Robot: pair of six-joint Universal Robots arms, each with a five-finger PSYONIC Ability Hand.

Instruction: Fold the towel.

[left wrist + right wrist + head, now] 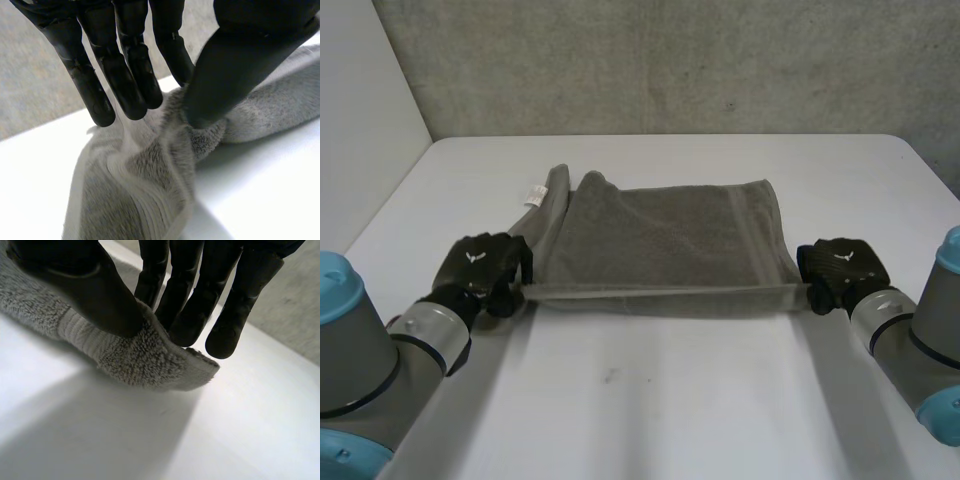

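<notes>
- A grey terry-cloth towel (670, 235) lies across the middle of the white table (650, 400). Its far-left part is rumpled into a ridge, and a small white label (533, 194) shows there.
- The towel's near edge runs taut in a straight line between the two hands.
- The black left hand (480, 268) is at the near-left corner of the towel. In the left wrist view its thumb (235, 75) presses a bunch of cloth against the nearly straight fingers (125, 90), pinching it.
- The black right hand (840, 266) is at the near-right corner. In the right wrist view the thumb (90, 295) and fingers (190, 310) pinch the hemmed corner, which is held just off the table. The tip of the corner sticks out past the fingertips.
- The grey arms with light-blue caps (335, 275) come in from the near corners of the table.
- A grey concrete wall (670, 60) stands behind the table.
</notes>
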